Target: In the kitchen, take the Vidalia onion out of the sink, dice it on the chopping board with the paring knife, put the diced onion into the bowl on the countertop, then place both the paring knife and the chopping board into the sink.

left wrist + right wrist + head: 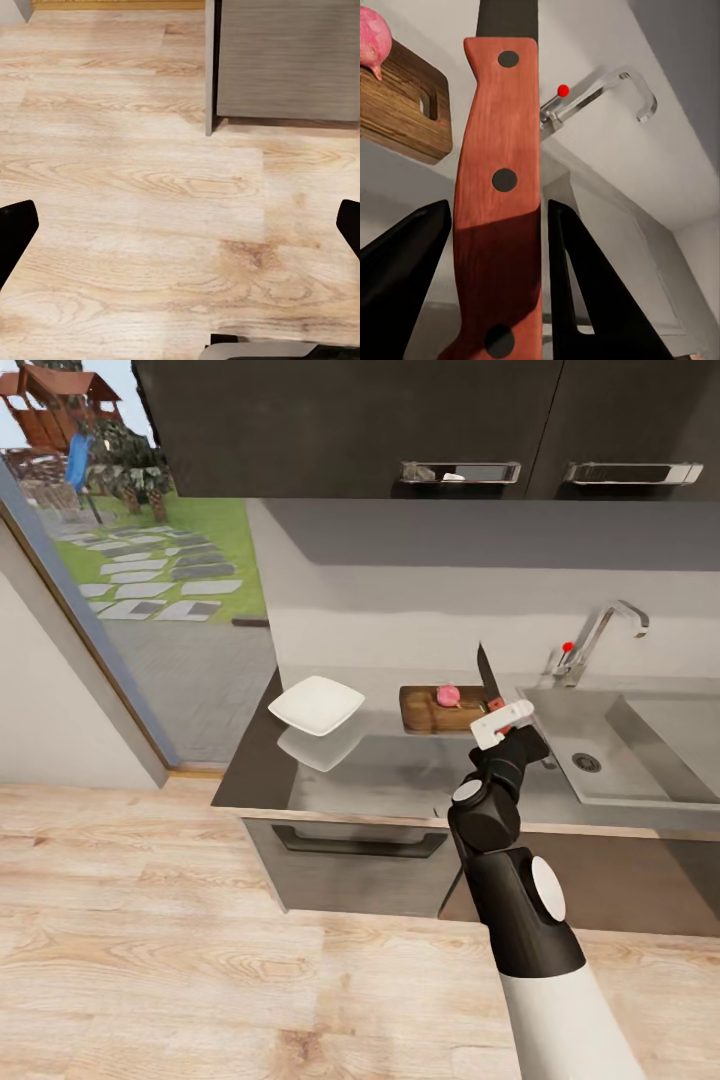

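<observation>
Head view: right gripper (497, 717) up over the surface (400, 780), closed on the paring knife (487, 675), dark blade pointing up and away from the arm, standing just beside the chopping board (432, 711) on its sink side. Vidalia onion (448, 695) sits on the chopping board, whole. Bowl (316, 705) is on the surface on the chopping board's other side, apart from it, toward the window. Sink (600, 745) is set into the surface on the far side of the knife from the chopping board, tap (600, 637) with red knob at its back edge. Left wrist view: left gripper (180, 225) has dark fingertips (15, 232) spread wide at the frame edges with nothing between them, over wooden floor (135, 187) beside a grey cabinet corner (285, 60). Right wrist view: red-orange riveted handle of the paring knife (501, 195) is between the two black fingers (585, 285), one finger pressed to it, the other close against it; cannot tell if that side touches. Chopping board's (405, 112) slot-handle end is just beside the handle, onion (373, 41) on top of it, tap (600, 94) on the handle's other side.
</observation>
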